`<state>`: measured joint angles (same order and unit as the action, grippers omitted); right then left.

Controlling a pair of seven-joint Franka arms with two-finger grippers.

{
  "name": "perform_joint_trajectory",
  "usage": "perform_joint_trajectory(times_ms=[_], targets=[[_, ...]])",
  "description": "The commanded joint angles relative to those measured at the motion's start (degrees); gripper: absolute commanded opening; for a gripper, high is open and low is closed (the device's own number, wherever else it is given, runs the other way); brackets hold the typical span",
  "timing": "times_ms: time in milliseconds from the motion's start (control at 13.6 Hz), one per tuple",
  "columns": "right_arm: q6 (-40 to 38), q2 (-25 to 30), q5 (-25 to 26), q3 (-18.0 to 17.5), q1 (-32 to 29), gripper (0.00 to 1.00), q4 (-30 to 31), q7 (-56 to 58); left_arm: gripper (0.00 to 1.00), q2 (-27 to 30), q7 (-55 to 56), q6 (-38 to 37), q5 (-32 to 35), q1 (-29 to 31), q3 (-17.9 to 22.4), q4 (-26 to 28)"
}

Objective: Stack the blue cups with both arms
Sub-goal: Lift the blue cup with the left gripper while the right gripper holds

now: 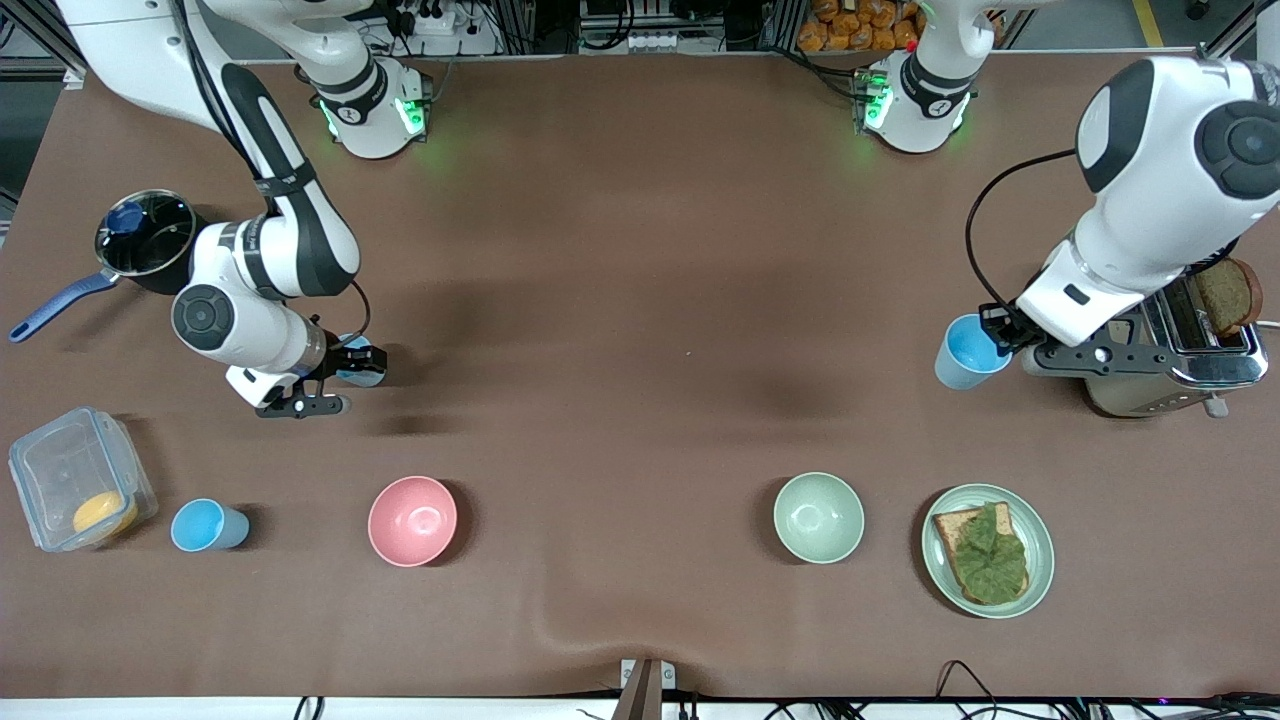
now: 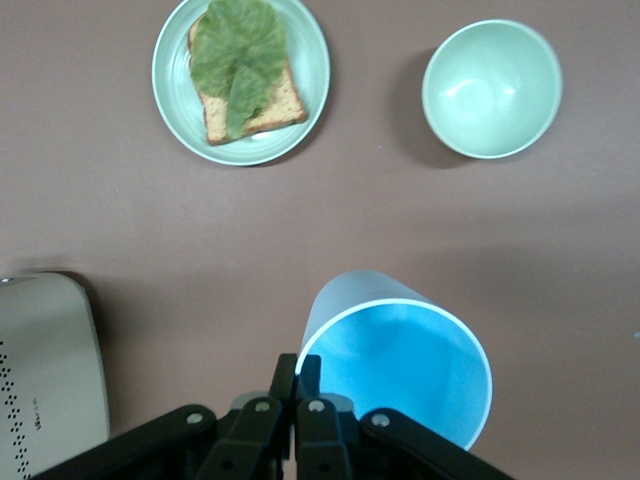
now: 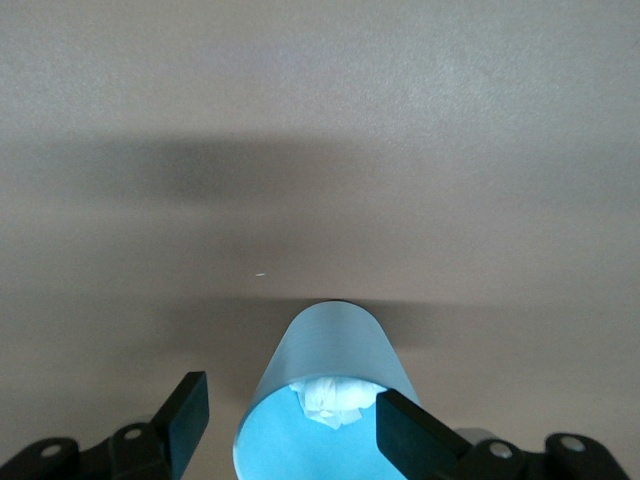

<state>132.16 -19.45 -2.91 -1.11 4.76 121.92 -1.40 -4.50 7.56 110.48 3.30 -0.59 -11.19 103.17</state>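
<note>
**Two cups at the grippers, one cup on the table**

Nearest to the front camera we see a row of things on the brown table. At the right arm's end stands a clear box with something orange in it. Just beside it stands a free blue cup, upright, with nothing touching it. Next in the row come the pink bowl, the green bowl and the plate with bread and a green leaf on it.

Farther from the camera, the right gripper is low over the table with its fingers spread wide on both sides of a second cup. This cup has something white inside. We cannot tell if the fingers touch it.

At the left arm's end, the left gripper pinches the rim of a third cup, which is tilted. The toaster stands just beside it, with a dark bread slice in it.

Still farther, at the right arm's end, we see a pot with a blue handle.
</note>
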Motion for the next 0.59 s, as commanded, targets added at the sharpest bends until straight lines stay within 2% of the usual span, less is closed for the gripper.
perform_joint_trajectory(times_ms=[0, 73, 147, 294, 367, 440, 514], targets=[[0.0, 0.5, -1.4, -0.6, -1.0, 0.91, 0.8, 2.0, 0.0, -0.1, 1.0, -2.5, -1.0, 0.1, -2.2, -2.7], [-0.2, 0.9, -1.5, -0.7, -1.0, 0.97, 0.7, 3.0, 0.0, -0.2, 1.0, -2.5, -1.0, -0.2, -2.3, -2.7], [-0.6, 1.5, -1.5, -0.6, -1.0, 1.0, 0.7, 3.2, 0.0, -0.1, 1.0, -2.5, -1.0, -0.2, -2.8, -2.7], [-1.1, 1.8, -1.5, -0.6, -1.0, 1.0, 0.9, 3.2, 0.0, -0.2, 1.0, -2.5, -1.0, 0.0, -3.3, -2.7], [-0.8, 1.7, -1.5, -0.6, -1.0, 0.98, 1.3, 3.2, 0.0, -0.3, 0.9, -2.5, -1.0, -0.1, -3.3, -2.7], [-0.8, 1.6, -1.5, -0.6, -0.9, 0.9, 1.5, 3.2, 0.0, -0.4, 1.0, -2.5, -1.0, -0.1, -3.4, -2.8], [-0.7, 1.3, -1.5, -0.6, -1.0, 0.78, 1.5, 3.2, 0.0, -0.5, 1.0, -2.5, -1.0, -0.1, -3.3, -2.9]])
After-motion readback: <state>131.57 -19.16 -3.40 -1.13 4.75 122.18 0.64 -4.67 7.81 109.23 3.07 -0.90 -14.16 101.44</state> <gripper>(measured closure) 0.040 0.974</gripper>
